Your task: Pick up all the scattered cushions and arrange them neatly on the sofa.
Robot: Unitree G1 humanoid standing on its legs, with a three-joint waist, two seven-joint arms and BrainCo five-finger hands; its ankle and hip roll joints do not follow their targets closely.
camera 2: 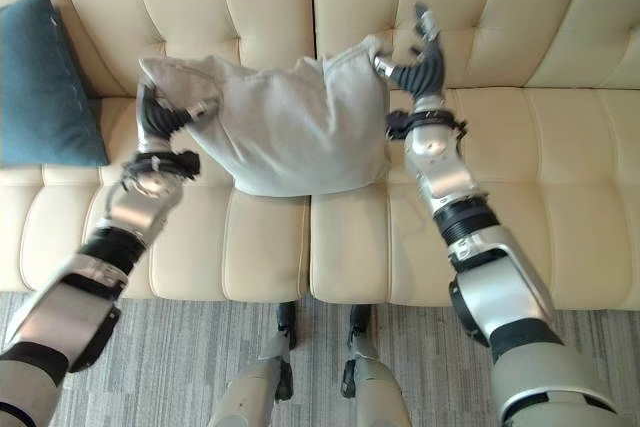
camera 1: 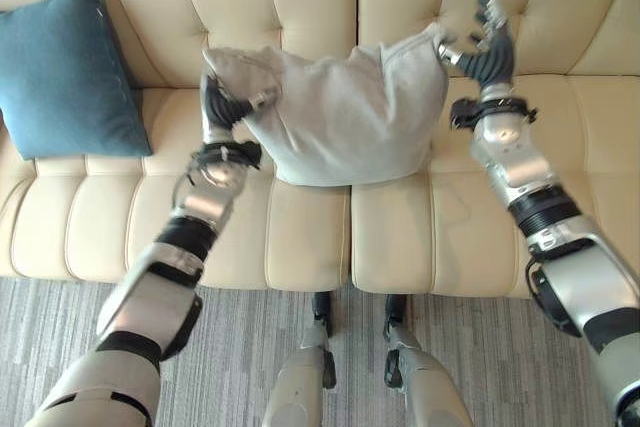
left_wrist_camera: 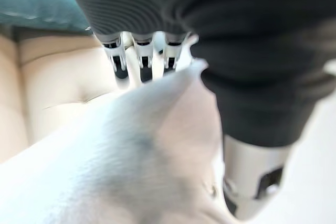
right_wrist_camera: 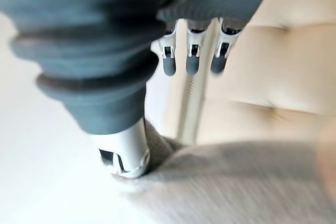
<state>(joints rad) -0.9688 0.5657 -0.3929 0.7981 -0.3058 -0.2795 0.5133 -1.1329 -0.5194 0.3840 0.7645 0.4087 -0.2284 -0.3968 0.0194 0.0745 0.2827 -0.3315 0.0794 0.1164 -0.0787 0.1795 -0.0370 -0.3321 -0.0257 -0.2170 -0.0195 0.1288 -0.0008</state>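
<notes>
A grey cushion [camera 1: 340,117] lies on the middle of the cream sofa [camera 1: 300,237], leaning towards the backrest. My left hand [camera 1: 222,107] is open at its upper left corner: the fingers [left_wrist_camera: 142,59] are behind the cloth [left_wrist_camera: 136,161] and the thumb lies across the front. At the cushion's upper right corner my right hand [camera 1: 490,57] is open. Its fingers [right_wrist_camera: 191,59] point straight up, clear of the cloth, and just the thumb [right_wrist_camera: 123,150] touches the corner [right_wrist_camera: 236,182]. A blue cushion [camera 1: 65,72] leans against the backrest at the sofa's left end.
The sofa's right seat [camera 1: 590,147] is bare beside my right arm. Grey striped carpet [camera 1: 250,347] runs along the sofa's front edge.
</notes>
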